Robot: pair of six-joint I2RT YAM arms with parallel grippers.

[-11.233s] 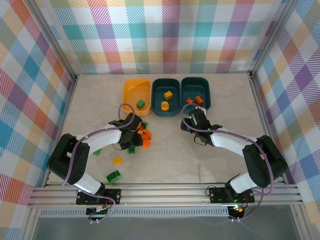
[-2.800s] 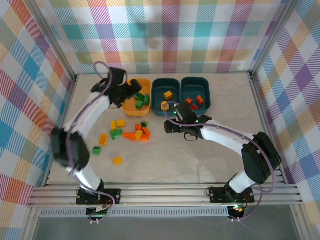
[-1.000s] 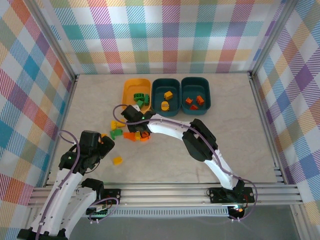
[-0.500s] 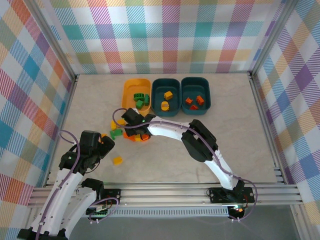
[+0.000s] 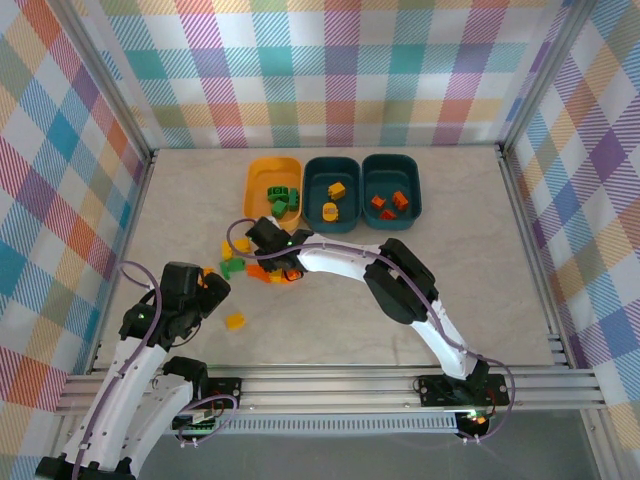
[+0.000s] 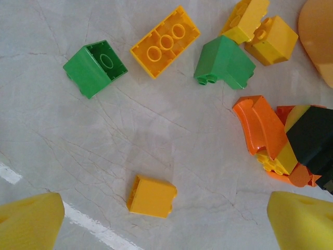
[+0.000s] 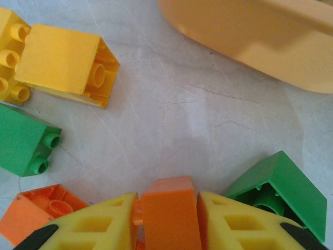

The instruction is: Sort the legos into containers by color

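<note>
Marbled table (image 5: 470,290), plaid walls (image 5: 330,70). Compared with a few seconds earlier, we find the left gripper (image 5: 210,287) drawn back from the yellow bin (image 5: 265,172) to the near left, jaws wide apart above loose legos (image 6: 225,63). The right gripper (image 5: 284,270) now reaches across to the pile (image 5: 258,272). Over the last half second little has shifted.

Left wrist view: green brick (image 6: 95,67), long yellow brick (image 6: 165,41), and lone yellow brick (image 6: 152,196) between the fingers (image 6: 31,221), which the frame's lower edge cuts off. From above, we cannot count the bricks under either gripper.

The right gripper (image 7: 167,200) is clamped on an orange brick (image 7: 169,221); a green wedge (image 7: 278,195) lies just beside its finger.

Farther right are green legos (image 5: 281,197) in the yellow bin, yellow legos (image 5: 333,200) in the middle teal bin (image 5: 332,160), and orange legos (image 5: 390,202) in the right teal bin (image 5: 392,158).
</note>
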